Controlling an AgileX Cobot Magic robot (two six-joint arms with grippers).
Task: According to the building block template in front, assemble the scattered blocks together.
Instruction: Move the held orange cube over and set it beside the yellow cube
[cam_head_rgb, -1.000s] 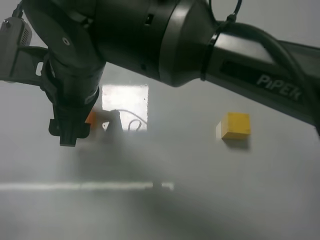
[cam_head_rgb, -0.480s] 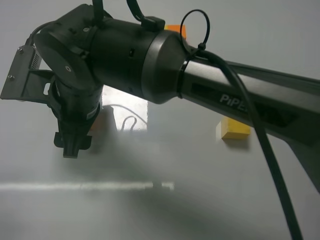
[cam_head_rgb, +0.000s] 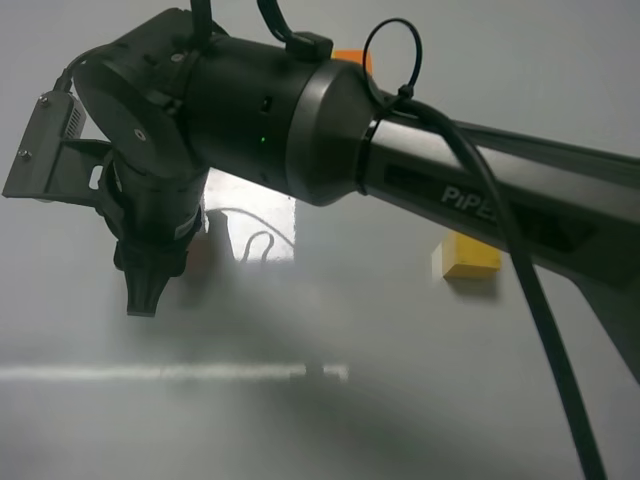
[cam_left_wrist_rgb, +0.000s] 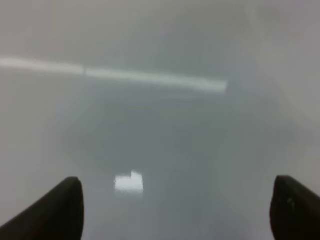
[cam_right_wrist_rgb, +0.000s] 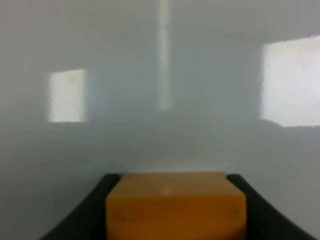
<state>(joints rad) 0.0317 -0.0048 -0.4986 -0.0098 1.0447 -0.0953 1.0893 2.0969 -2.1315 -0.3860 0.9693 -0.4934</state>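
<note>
My right arm reaches across to the left of the exterior view, and its gripper (cam_head_rgb: 143, 295) hangs over the table there. In the right wrist view the right gripper (cam_right_wrist_rgb: 175, 200) has its dark fingers (cam_right_wrist_rgb: 102, 200) against both sides of the orange cube (cam_right_wrist_rgb: 175, 202). In the exterior view that cube is almost wholly hidden behind the gripper. The mustard yellow cube (cam_head_rgb: 470, 258) with a pale side sits on the table at the right, partly behind the arm. Only an orange corner of the template (cam_head_rgb: 355, 60) shows above the arm at the back. My left gripper (cam_left_wrist_rgb: 175, 210) is open and empty over bare table.
The grey glossy table (cam_head_rgb: 400, 400) carries bright window reflections (cam_head_rgb: 262, 215) and a light streak (cam_head_rgb: 170, 372). The right arm's thick body (cam_head_rgb: 300, 120) and its cable (cam_head_rgb: 520, 280) block much of the exterior view.
The right arm lowered slightly over the left side. Its fingers have narrowed since half a second ago. The orange cube went from visible beside the gripper to hidden. The yellow cube has not moved.
</note>
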